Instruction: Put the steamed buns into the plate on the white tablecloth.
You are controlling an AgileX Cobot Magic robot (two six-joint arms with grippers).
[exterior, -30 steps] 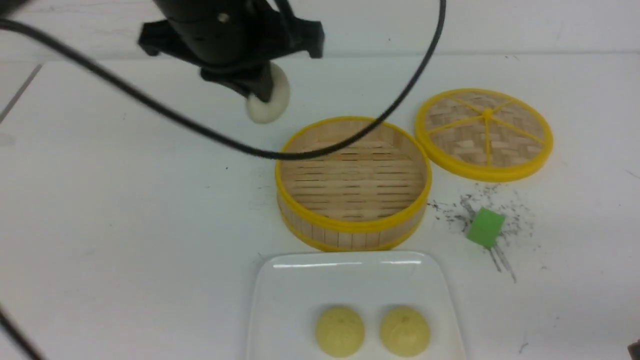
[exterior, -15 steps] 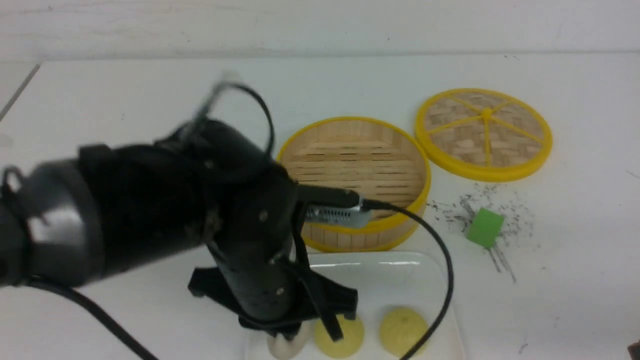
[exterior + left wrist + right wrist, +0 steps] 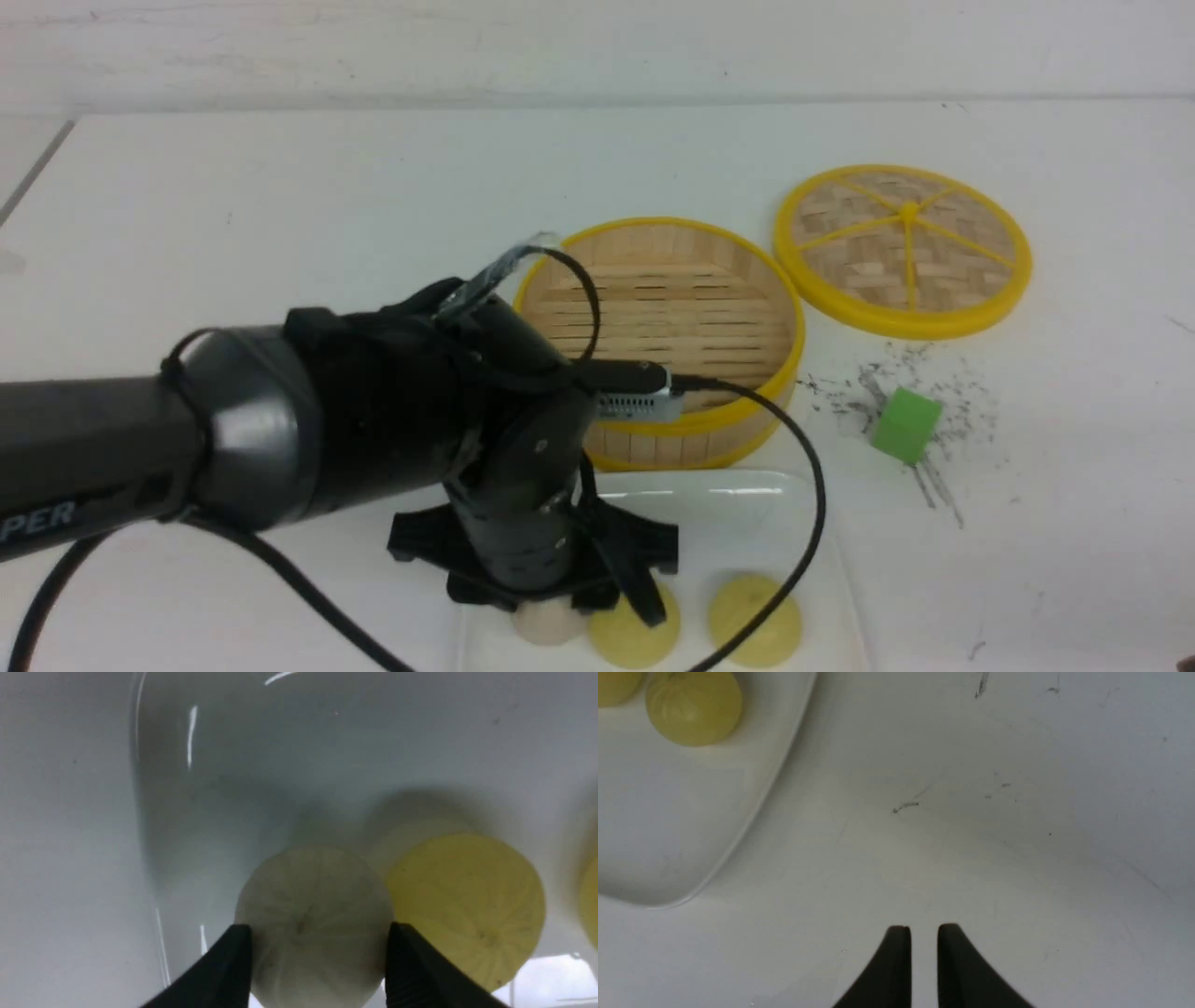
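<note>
Currently | off-white bun (image 3: 313, 914) dome-up on plate (image 3: 280, 765) | left gripper (image 3: 320, 935) spread astride it | right gripper (image 3: 923, 928) nearly closed

There are three steamed buns in the plate (image 3: 738, 523): one off-white bun (image 3: 549, 623) and two yellow buns (image 3: 624, 642) (image 3: 754, 623). There is one plate. Behind the plate stands one round basket (image 3: 663, 317). Past the basket lies one round lid (image 3: 904, 250). One green block (image 3: 904, 425) sits off to the plate's right. There are two black claws, the left claw (image 3: 317, 933) and the right claw (image 3: 923, 933).
</note>
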